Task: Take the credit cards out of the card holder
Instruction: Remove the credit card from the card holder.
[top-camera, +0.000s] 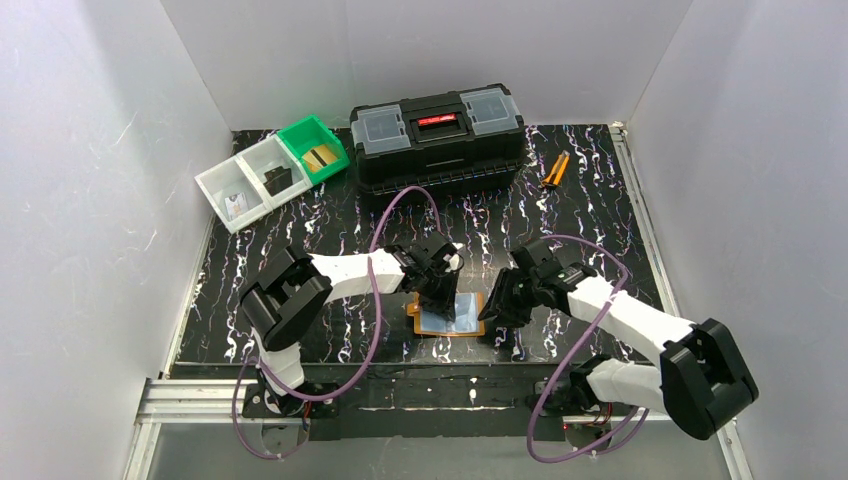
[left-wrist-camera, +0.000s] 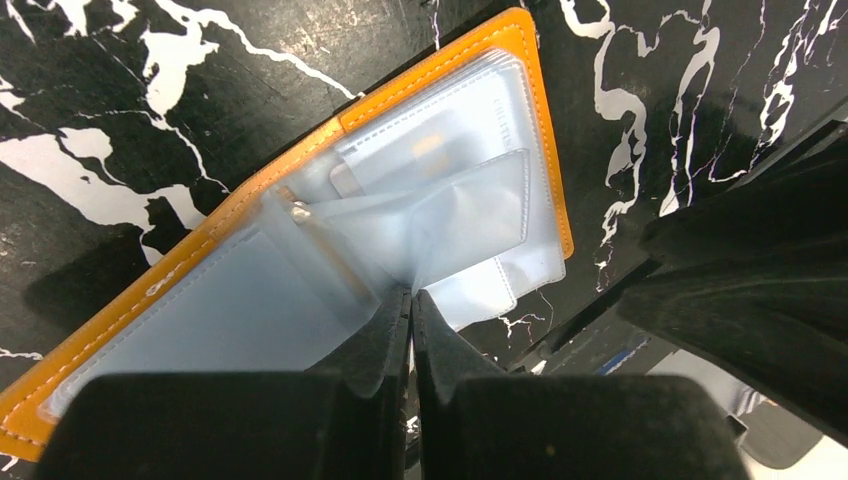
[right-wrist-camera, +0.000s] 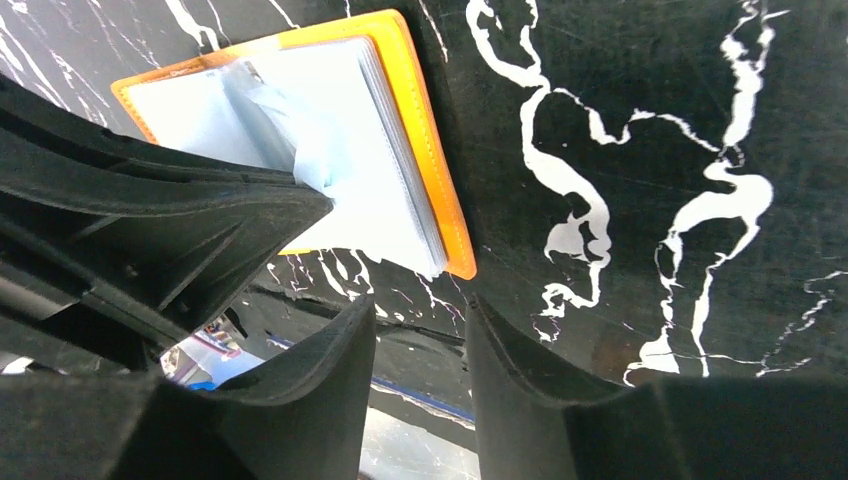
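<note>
The orange card holder (top-camera: 478, 327) lies open on the black marbled table near the front middle, its clear bluish pockets up. In the left wrist view its orange rim (left-wrist-camera: 452, 68) shows, and my left gripper (left-wrist-camera: 411, 293) is shut on one clear pocket leaf (left-wrist-camera: 470, 205), lifting it. A pale card-like shape (left-wrist-camera: 430, 150) shows inside a pocket. My left gripper (top-camera: 437, 293) is over the holder's left half. My right gripper (right-wrist-camera: 420, 325) is open and empty just right of the holder (right-wrist-camera: 425, 150), near the table's front edge. A gold-tan card (top-camera: 320, 157) and a dark card (top-camera: 277, 178) lie in bins.
A green bin (top-camera: 300, 132) and two white bins (top-camera: 215, 185) stand at the back left. A black toolbox (top-camera: 437, 135) stands at the back middle. Orange-handled pliers (top-camera: 553, 170) lie to its right. White walls enclose the table.
</note>
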